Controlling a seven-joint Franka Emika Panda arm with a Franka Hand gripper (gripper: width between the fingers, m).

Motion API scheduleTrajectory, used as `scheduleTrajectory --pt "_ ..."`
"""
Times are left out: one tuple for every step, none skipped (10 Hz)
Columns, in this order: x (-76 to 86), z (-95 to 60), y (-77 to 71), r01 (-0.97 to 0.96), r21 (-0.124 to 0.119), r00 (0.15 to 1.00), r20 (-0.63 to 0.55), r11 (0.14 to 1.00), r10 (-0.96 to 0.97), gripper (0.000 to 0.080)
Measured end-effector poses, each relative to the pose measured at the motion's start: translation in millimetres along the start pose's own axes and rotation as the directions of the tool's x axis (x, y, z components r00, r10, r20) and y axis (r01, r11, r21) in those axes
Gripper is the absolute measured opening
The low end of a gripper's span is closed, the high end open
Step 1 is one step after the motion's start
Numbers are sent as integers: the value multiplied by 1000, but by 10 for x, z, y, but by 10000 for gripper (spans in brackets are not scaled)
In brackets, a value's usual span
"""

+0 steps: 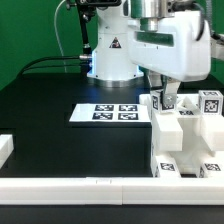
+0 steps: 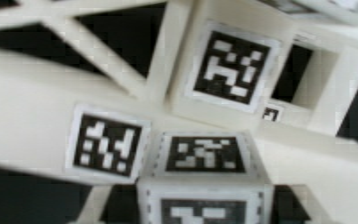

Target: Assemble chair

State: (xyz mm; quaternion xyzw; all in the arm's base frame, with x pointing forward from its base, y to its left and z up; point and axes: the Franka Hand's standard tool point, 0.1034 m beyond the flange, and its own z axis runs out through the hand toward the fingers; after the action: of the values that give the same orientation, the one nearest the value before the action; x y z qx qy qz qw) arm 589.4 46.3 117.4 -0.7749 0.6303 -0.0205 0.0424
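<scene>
We see our end effector point(image 1: 165, 97) up at the top of the chair point(image 1: 185, 140), which stands on the black desk point(image 1: 60, 140) at the exterior view's right. The chair is not finished. Its white blocks and bars are bunched together, and a low white wall point(image 1: 70, 186) runs along the desk edge in front of them. Our two fingers seem to pinch a small white piece at the top of the chair, but we cannot tell for sure how tight the hold is.

What could go wrong? We think the piece could slip, because smooth plastic gives the fingers little to hold. A crooked hold might tip the piece so it does not fit its place. A hard push could shove the whole chair across the desk.

The chair parts are dull white plastic with flat sides and square corners. Each carries black-and-white square tags point(image 2: 231, 66). In the wrist view the parts fill the picture and look a bit blurry. The marker board point(image 1: 108, 113) is thin and flat and lies just beside the chair.
</scene>
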Motion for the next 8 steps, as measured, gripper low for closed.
scheduleTrajectory --pt "-1 1 -1 -144 4 989 11 990 144 282" --pt "-2 4 2 -284 3 959 19 959 284 282" --pt "-1 6 5 -292 2 956 18 956 292 282" --pt "1 7 7 -267 1 964 18 964 267 294" --pt "-7 10 16 -217 -5 976 19 976 217 294" --pt "-39 6 38 -89 -33 995 32 995 90 472" --pt "-50 4 31 91 -26 995 38 996 -90 607" --pt "-50 10 36 318 -16 947 47 948 -317 637"
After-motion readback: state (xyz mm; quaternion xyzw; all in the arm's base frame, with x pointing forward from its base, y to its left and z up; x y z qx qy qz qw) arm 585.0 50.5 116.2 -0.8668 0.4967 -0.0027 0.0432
